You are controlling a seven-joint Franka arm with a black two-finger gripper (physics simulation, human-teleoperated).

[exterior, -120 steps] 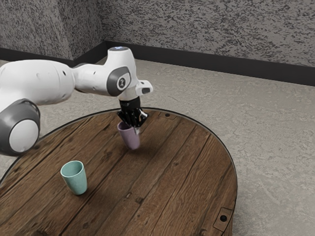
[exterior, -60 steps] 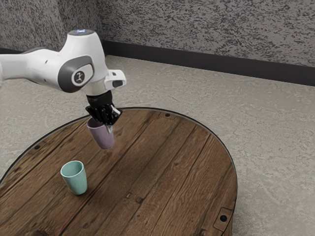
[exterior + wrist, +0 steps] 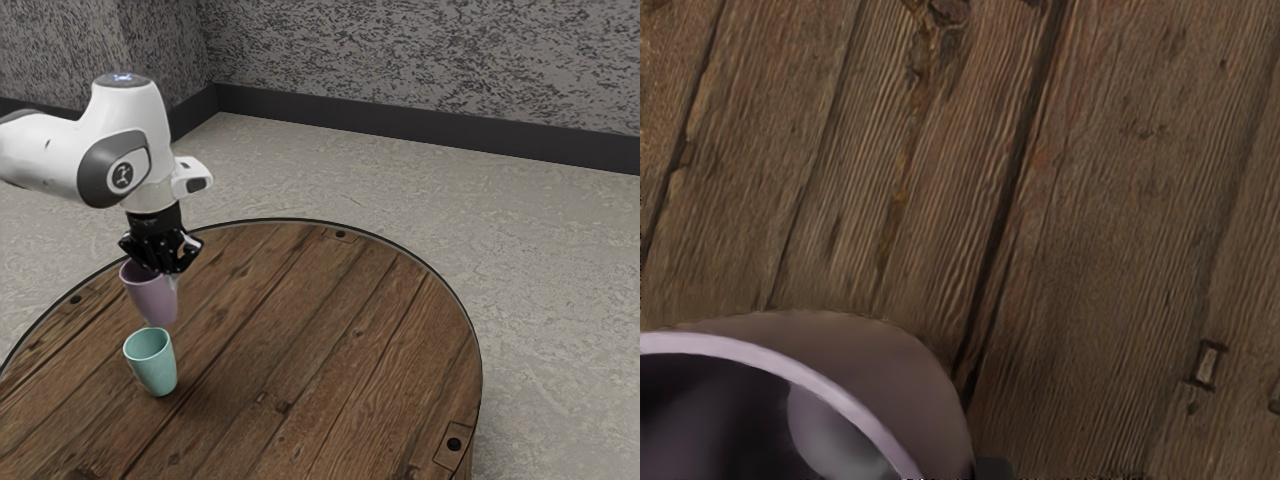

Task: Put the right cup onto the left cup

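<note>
In the exterior view my gripper (image 3: 165, 262) is shut on the rim of the purple cup (image 3: 153, 298), which hangs slightly tilted, its mouth up. The teal cup (image 3: 153, 366) stands upright on the table, its open mouth facing up. The purple cup's bottom appears just above and behind the teal cup's rim in that view; whether they touch I cannot tell. Large in the wrist view, at its lower edge, are the purple cup's pale rim and outer wall (image 3: 880, 365).
The round wooden table (image 3: 330, 330) has a dark metal edge and small metal plates near its border. Beyond it lie a grey floor (image 3: 540, 230) and a textured wall with a dark baseboard.
Carrying the purple cup, my gripper has moved toward the exterior view's left, to the teal cup, and slightly lower in the last half second. The teal cup has stayed put.
</note>
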